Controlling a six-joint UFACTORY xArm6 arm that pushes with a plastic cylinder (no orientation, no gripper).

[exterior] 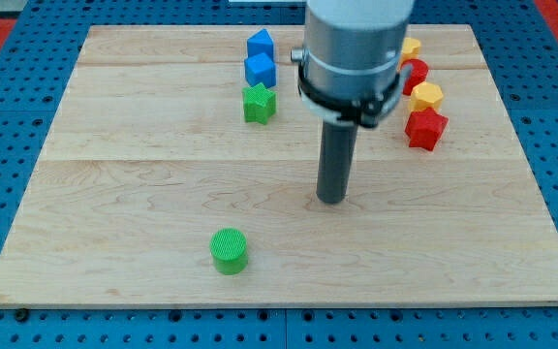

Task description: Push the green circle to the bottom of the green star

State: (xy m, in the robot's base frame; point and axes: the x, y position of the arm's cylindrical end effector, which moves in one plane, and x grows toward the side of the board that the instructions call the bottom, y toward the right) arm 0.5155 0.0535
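Note:
The green circle [229,250] lies near the bottom of the wooden board [143,184], left of centre. The green star [259,104] sits in the upper middle of the board, well above the circle and slightly to its right. My tip [331,200] rests on the board at the middle, to the right of and above the green circle and below and to the right of the green star. It touches no block.
Two blue blocks [260,45] [260,70] stack in a column just above the green star. On the right, partly behind the arm, stand a yellow block [411,47], a red block [415,72], a yellow block [427,95] and a red star [425,128].

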